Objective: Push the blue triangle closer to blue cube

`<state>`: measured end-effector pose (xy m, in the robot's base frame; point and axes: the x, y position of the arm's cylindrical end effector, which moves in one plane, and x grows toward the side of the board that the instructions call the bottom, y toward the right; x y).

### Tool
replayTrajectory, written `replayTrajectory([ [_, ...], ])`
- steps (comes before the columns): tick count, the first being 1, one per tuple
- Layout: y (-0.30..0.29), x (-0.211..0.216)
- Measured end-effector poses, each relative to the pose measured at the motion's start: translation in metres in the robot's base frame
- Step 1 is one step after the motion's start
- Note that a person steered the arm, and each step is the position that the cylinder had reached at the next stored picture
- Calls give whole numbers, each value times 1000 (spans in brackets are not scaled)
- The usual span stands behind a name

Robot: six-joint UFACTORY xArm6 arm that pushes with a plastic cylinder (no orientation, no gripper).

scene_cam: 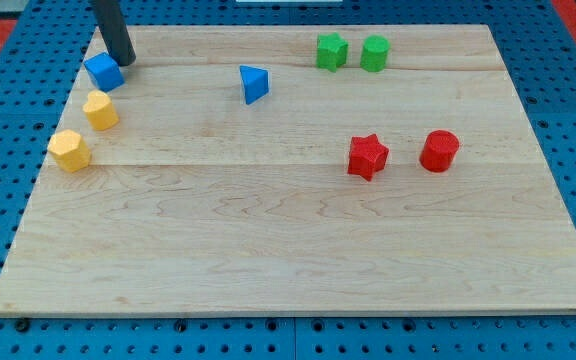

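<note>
Blue triangle (254, 83) lies well to the view's right of the blue cube (104, 72), apart from it on the board (288, 260). My tip (123, 61) sits just beside the cube's upper right, between cube and triangle, so it looks wrongly placed for pushing the triangle cubeward; this rod has no pincer to open or close.

Yellow (100, 110), green (332, 51), red blocks (367, 156)

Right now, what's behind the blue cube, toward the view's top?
My tip stands just behind the blue cube, at its upper right corner, on the wooden board. Whether they touch is unclear. No block shows there; the rod hides a strip of board.
</note>
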<state>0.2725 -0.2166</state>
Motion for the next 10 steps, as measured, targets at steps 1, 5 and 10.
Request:
replayTrajectory([
  [1,51,8],
  [5,186,23],
  [10,54,19],
])
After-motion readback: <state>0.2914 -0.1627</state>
